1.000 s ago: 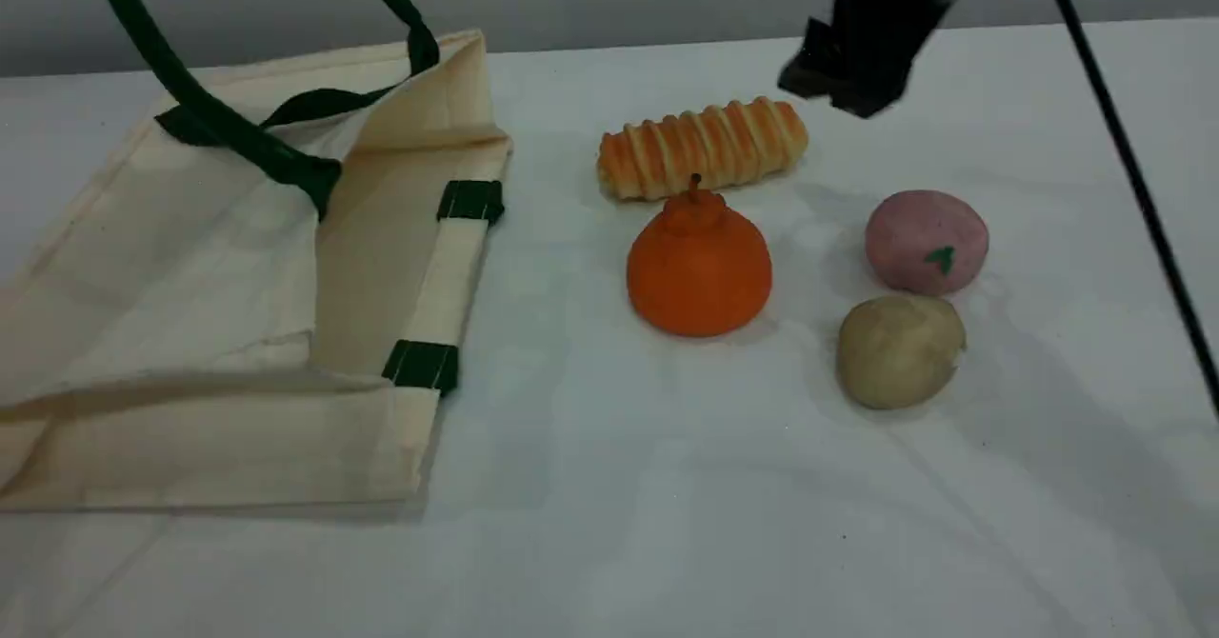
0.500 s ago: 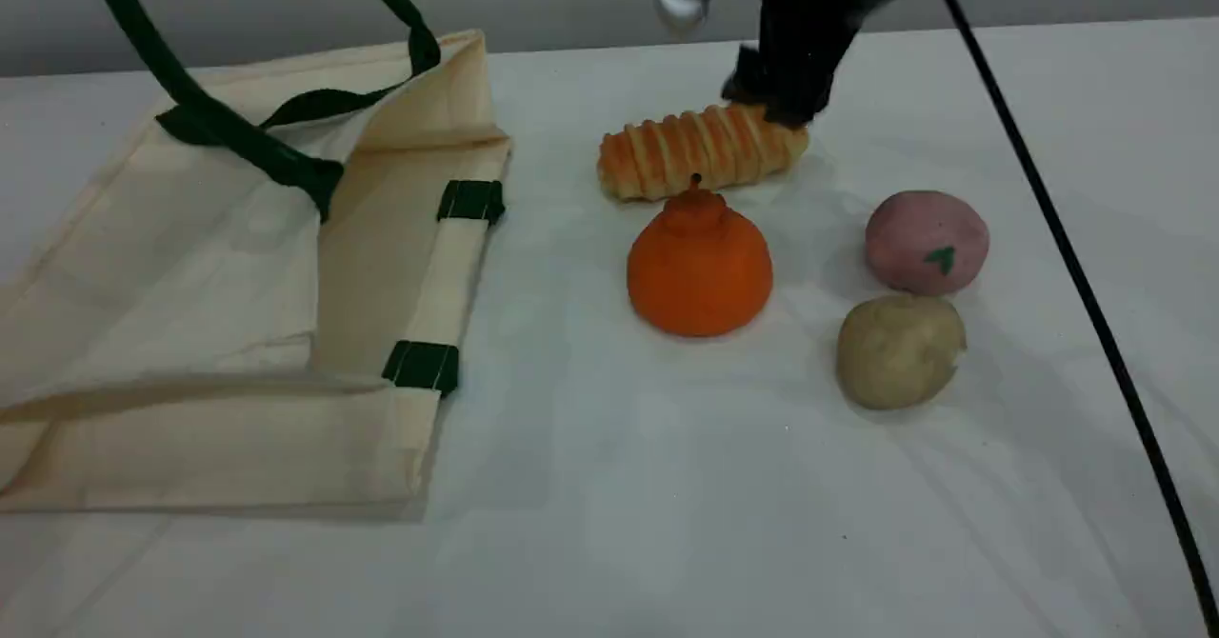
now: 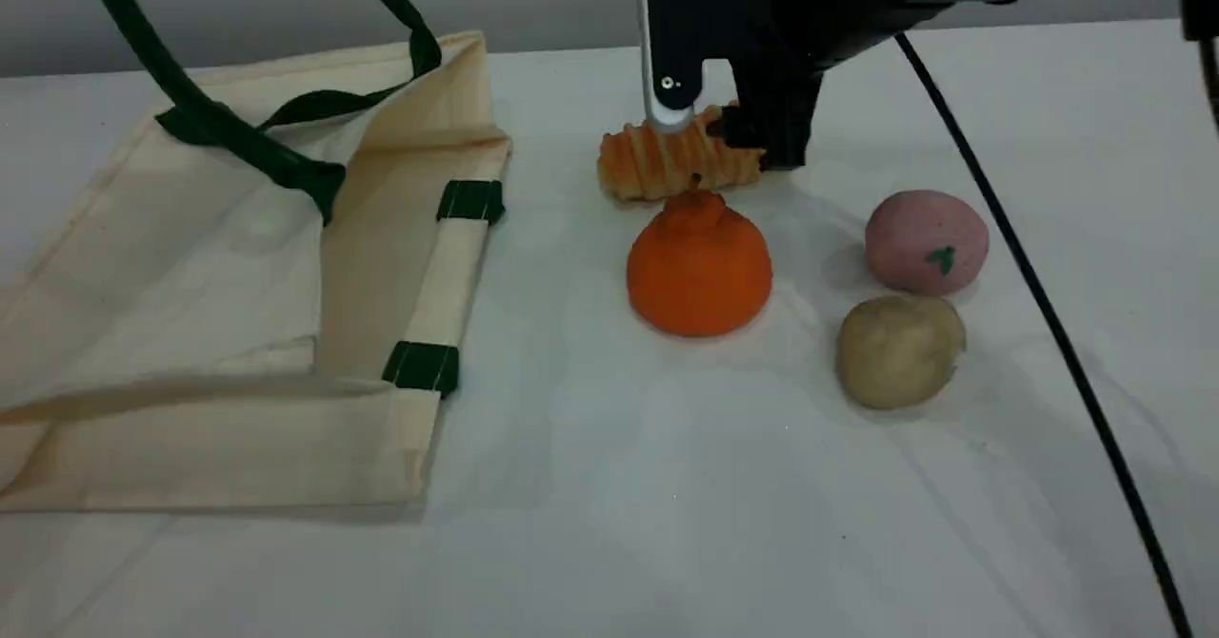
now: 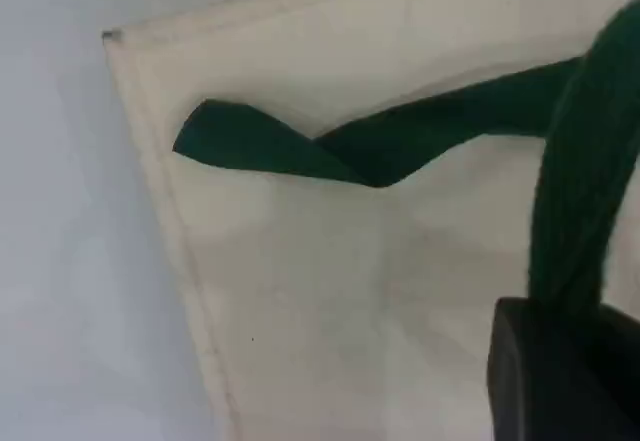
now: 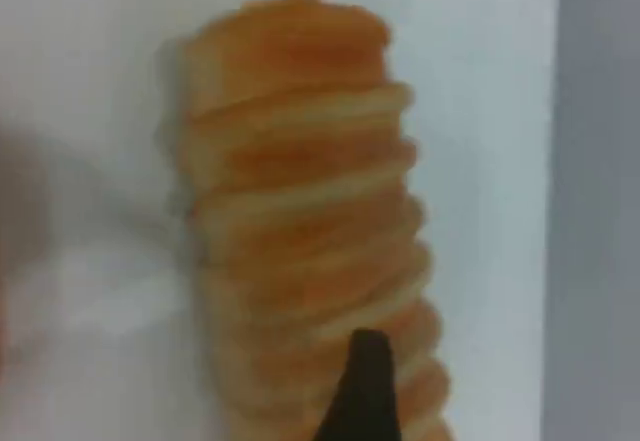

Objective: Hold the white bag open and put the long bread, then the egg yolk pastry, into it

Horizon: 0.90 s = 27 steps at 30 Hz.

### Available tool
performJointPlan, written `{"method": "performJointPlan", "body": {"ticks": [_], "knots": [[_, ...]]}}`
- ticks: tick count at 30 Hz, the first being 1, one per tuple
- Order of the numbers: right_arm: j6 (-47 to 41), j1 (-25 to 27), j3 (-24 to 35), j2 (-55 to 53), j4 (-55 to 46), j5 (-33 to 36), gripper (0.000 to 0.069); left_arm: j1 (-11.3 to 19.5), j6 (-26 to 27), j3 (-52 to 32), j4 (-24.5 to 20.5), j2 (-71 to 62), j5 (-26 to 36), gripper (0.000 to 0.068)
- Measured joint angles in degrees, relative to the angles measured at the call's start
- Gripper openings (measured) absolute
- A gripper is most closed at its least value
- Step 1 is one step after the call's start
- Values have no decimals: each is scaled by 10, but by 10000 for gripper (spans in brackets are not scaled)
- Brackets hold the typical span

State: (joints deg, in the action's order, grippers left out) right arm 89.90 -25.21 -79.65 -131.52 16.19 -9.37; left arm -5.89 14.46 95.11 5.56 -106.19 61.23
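Observation:
The white bag [image 3: 190, 267] lies flat at the left with its mouth facing right. One dark green handle [image 3: 229, 133] is pulled up out of the top of the scene view. In the left wrist view that handle [image 4: 585, 181] runs into my left gripper's black fingertip [image 4: 565, 371], which is shut on it above the bag [image 4: 330, 291]. The long bread [image 3: 657, 160] lies at the back centre. My right gripper [image 3: 719, 138] is open and low over its right half, a finger on either side. Its fingertip [image 5: 365, 391] overlaps the long bread [image 5: 300, 211]. The egg yolk pastry [image 3: 900, 350] sits at the front right.
An orange stemmed fruit [image 3: 699, 262] sits just in front of the bread. A pink ball with a green mark [image 3: 926, 241] lies behind the pastry. A black cable [image 3: 1048, 305] trails from the right arm across the table's right side.
The right gripper has come down and to the left from the upper right onto the long bread. The bag, its raised handle and the other items have not moved.

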Motion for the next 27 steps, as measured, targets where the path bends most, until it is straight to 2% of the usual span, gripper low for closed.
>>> {"method": "performJointPlan", "body": {"ticks": [7, 17, 27], "knots": [[1, 0, -13, -27, 0, -11, 589, 0, 0, -1, 0, 0, 0, 93], [1, 0, -13, -26, 1, 69, 589, 0, 0, -1, -9, 0, 0, 92], [0, 0, -13, -27, 1, 94, 589, 0, -1, -1, -9, 0, 10, 92]]}}
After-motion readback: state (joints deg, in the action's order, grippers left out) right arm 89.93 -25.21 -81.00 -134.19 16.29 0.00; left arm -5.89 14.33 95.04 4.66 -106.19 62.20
